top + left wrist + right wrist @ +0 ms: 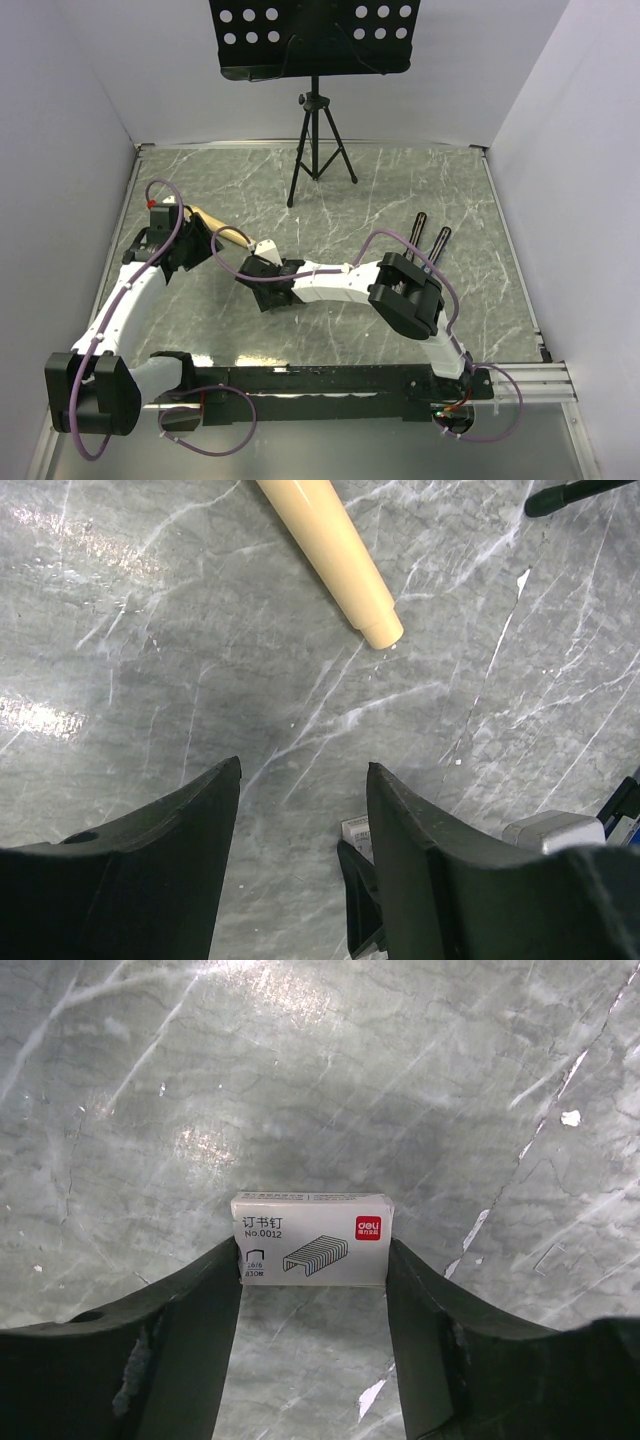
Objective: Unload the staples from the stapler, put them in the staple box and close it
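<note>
My right gripper (pixel 312 1260) is shut on a small white staple box (pixel 311 1239) with a red logo, one finger on each end; the top view shows the box (pixel 265 247) at this gripper's tip (pixel 262 258), left of the table's middle. My left gripper (pixel 303 775) is open and empty well above the marble, to the left of the right gripper (pixel 200 243). A corner of the box (pixel 357 830) shows beside its right finger. A small grey piece of my right arm shows at the lower right of the left wrist view, partly hidden.
A beige cylindrical handle (pixel 335 555) lies on the table ahead of my left gripper, also in the top view (pixel 225 228). Two black-handled tools (pixel 430 240) lie to the right. A black tripod with a perforated stand (pixel 318 150) is at the back. Grey walls enclose the table.
</note>
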You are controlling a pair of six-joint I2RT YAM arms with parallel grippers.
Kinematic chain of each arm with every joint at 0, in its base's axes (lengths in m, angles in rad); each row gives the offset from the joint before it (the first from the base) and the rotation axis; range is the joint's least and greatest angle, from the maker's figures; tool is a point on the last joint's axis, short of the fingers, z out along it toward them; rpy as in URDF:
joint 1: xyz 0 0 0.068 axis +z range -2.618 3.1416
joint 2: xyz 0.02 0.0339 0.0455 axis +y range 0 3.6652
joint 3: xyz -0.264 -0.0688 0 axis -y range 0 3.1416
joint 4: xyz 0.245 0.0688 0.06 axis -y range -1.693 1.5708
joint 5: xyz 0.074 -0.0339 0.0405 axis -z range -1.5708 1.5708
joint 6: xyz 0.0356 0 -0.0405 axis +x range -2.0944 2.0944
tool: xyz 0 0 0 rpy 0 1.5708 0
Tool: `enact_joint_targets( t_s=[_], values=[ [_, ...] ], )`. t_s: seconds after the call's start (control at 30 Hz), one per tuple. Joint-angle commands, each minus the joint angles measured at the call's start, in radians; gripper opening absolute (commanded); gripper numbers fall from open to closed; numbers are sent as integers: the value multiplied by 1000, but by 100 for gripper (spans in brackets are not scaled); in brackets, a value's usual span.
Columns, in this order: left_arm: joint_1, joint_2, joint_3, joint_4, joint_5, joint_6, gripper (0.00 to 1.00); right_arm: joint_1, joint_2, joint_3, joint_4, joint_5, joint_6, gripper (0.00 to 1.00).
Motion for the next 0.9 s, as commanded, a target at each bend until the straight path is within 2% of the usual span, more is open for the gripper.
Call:
enact_joint_targets(
  t_s=[0.0,0.07,0.13,0.27,0.43,0.5,0.6,0.7,0.87],
  values=[
    [3,-15,-5,21,17,17,59,5,-13,-12,14,14,-2,57],
    [3,-21,-7,25,20,17,59,5,-18,-12,13,17,-2,57],
    [3,-25,-9,28,26,19,59,8,-21,-10,10,19,3,61],
    [3,-47,-13,39,49,37,60,6,-38,5,-21,23,15,79],
    [2,-117,-42,117,144,60,62,6,-130,-27,-7,-3,-10,90],
    [0,-162,-54,142,190,67,64,3,-206,-52,-8,-4,-20,98],
    [-1,-225,-65,186,244,82,71,2,-331,-110,-38,31,-25,100],
    [-6,-291,-82,237,336,96,99,-12,-479,-156,-110,49,-2,100],
    [-12,-435,-122,350,449,85,99,-15,-783,-225,-239,181,52,100]
  ],
)
